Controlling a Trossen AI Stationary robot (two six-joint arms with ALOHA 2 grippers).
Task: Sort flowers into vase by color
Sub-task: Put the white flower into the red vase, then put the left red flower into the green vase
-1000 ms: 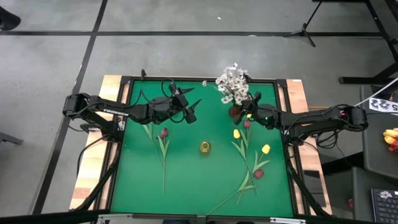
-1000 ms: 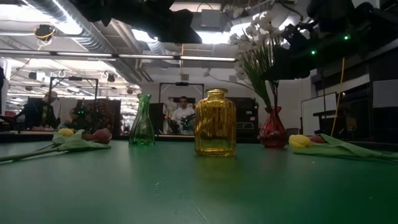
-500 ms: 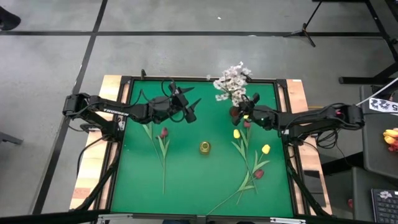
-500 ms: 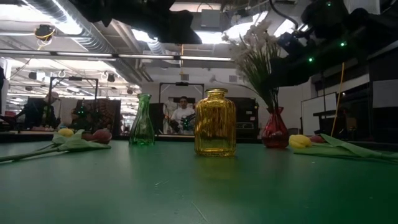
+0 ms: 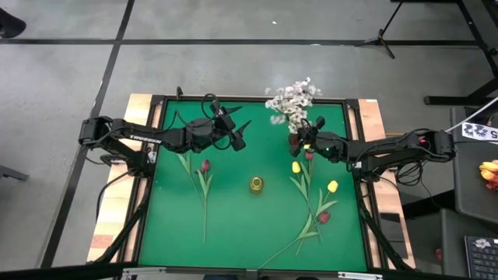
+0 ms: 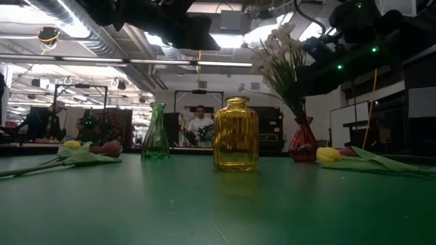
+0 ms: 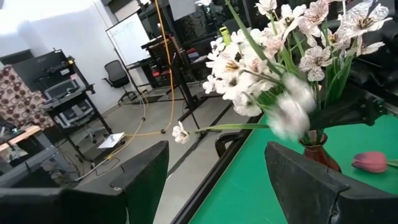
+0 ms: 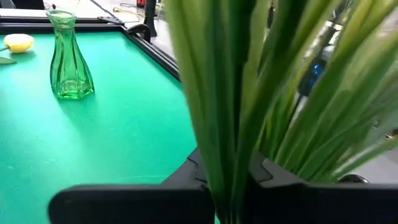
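A spray of white flowers (image 5: 289, 99) stands with its green stems in the red vase (image 6: 302, 141) at the far right of the green mat. My right gripper (image 5: 306, 143) is shut on those stems just above the vase. My left gripper (image 5: 243, 134) hangs open at the far left centre, facing the spray (image 7: 273, 62), with nothing between its fingers. A yellow vase (image 5: 256, 184) stands mid-table and a green vase (image 6: 156, 133) behind it to the left. Yellow tulips (image 5: 296, 166) and maroon tulips (image 5: 324, 217) lie flat on the mat. My right gripper pinches the bundle of green stems (image 8: 225, 163) between its two fingers, below the blossoms. The fingers come from the table's right, nearly level, and lie across the stems. The spray leans toward the far left, its lower ends in the red vase's neck (image 6: 302, 121).
One maroon tulip (image 5: 205, 166) lies on its long stem at the left of the mat. More tulips (image 5: 332, 186) lie with crossed stems at the right. People and equipment (image 6: 199, 126) show in the room beyond the far edge.
The white spray has tipped toward the table's far left: its blossoms have swung that way and sunk a little. The stems have stayed in my right gripper at the red vase. My left gripper has stayed open.
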